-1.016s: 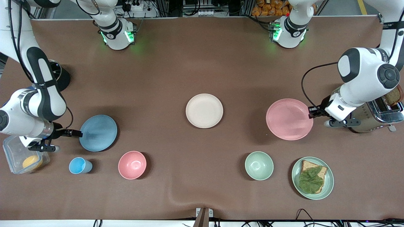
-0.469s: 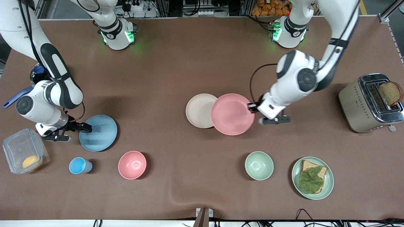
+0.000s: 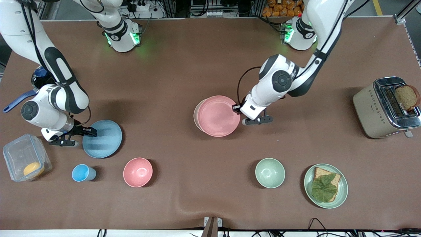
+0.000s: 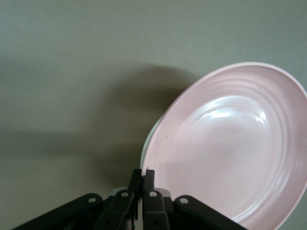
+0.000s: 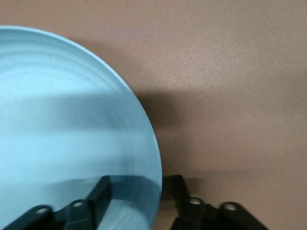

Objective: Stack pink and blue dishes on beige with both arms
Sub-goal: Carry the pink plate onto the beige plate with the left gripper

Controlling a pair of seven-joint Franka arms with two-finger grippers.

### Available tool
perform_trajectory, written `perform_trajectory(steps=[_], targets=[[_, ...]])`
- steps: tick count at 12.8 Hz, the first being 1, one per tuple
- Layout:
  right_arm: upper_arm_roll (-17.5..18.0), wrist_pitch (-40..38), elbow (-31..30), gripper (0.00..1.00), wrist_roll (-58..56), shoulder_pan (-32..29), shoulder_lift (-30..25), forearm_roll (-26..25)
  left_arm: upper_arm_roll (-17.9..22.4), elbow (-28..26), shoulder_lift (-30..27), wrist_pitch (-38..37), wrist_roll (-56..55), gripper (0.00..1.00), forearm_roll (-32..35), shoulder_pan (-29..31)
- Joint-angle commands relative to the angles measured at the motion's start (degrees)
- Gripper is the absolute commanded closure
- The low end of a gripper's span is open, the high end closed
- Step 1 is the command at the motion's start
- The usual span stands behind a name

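Note:
The pink plate [image 3: 218,116] hangs slightly tilted over the beige plate [image 3: 196,115], covering nearly all of it. Only a thin beige crescent shows toward the right arm's end. My left gripper [image 3: 236,108] is shut on the pink plate's rim, and in the left wrist view its fingers [image 4: 143,178] pinch the edge of the pink plate [image 4: 230,148]. The blue plate [image 3: 102,138] lies flat on the table. My right gripper [image 3: 89,132] is open and straddles its rim: in the right wrist view [image 5: 139,189] one finger is over the blue plate [image 5: 62,134], the other outside it.
A blue cup [image 3: 82,172] and pink bowl [image 3: 137,172] stand nearer the camera than the blue plate. Beside the right arm is a clear container [image 3: 19,158]. A green bowl [image 3: 270,172], a green plate [image 3: 307,184] with bread and a toaster [image 3: 378,112] stand toward the left arm's end.
The left arm carried the pink plate from beside the toaster across to over the beige plate. The right gripper moved in onto the blue plate's rim; the blue plate has not moved.

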Motion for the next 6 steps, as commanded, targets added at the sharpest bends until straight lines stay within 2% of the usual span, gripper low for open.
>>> perform_trajectory(steps=[1,6], targets=[[0.3,0.3,-0.6,1.0,-1.6,-0.2,0.2,-0.1,0.7,-0.2,2.7,3.3,-2.5,1.0,-0.2,-3.5],[0.4,0.1,-0.3,1.0,-5.1,0.1,-1.6,-0.1,0.7,-2.0,4.2,3.8,-2.7,1.0,3.2,-3.4]])
